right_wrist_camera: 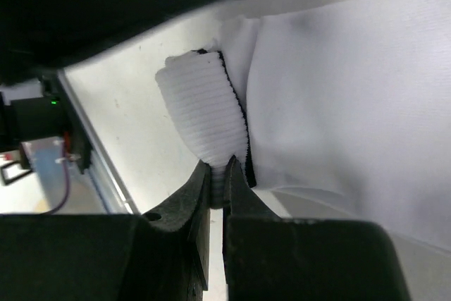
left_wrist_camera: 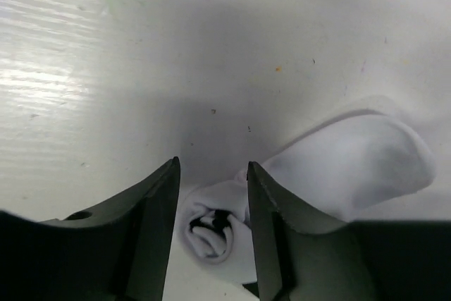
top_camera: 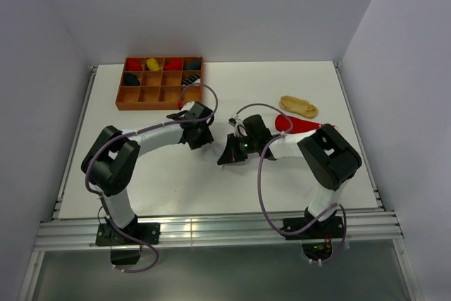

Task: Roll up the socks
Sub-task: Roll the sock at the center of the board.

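The right gripper's [right_wrist_camera: 218, 174] dark fingers are pinched almost together on the rolled, ribbed cuff of a white fabric sock [right_wrist_camera: 338, 89]; the left gripper [left_wrist_camera: 211, 168] has its jaws partly apart, straddling that sock's rolled end with a gap showing on one side; both meet on the white table [top_camera: 282, 82] just off the front right corner of the brown wooden compartment tray [top_camera: 158, 106]; a red pointed sock [top_camera: 292, 124] and a plain tan-yellow sock [top_camera: 299, 107] lie farther to the tray's right.

Brown wooden compartment tray [top_camera: 151, 105] on white table [top_camera: 211, 181], far left
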`<state>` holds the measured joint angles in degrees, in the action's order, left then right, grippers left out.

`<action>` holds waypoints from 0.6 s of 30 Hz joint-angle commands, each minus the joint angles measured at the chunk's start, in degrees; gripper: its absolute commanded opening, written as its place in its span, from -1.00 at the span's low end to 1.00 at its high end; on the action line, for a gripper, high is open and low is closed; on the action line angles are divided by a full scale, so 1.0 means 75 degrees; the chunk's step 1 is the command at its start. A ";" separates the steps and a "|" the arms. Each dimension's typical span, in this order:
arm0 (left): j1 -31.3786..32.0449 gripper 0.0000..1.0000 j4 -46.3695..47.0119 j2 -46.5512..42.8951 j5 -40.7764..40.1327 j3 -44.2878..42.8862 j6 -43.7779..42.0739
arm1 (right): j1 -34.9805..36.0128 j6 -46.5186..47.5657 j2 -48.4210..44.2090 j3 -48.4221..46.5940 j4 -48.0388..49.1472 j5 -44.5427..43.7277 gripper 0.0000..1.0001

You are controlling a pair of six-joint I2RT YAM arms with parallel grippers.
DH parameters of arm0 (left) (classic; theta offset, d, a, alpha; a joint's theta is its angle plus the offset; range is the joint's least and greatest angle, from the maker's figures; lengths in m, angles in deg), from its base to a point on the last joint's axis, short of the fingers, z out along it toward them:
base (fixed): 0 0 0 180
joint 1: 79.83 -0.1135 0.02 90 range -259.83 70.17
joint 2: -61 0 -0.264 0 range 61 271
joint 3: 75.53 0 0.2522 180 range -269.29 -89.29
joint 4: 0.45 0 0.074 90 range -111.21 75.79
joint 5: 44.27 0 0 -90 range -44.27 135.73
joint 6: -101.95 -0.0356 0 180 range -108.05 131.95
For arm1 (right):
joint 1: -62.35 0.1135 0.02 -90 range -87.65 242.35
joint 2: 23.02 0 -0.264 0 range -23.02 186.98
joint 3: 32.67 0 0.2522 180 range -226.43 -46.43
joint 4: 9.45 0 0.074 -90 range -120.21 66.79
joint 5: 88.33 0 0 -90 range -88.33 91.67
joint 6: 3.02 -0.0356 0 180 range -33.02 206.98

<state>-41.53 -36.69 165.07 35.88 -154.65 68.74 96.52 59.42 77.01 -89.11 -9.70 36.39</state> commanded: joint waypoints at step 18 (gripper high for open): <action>0.0553 0.19 0.1309 -0.1924 0.0282 0.1965 0.1919 | -0.0900 -0.0909 0.1264 0.0604 0.0026 0.0515 -1.00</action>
<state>-38.23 -31.53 149.84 36.98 -140.05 81.05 90.45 50.42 82.69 -87.14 -1.32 47.39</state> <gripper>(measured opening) 0.600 0.067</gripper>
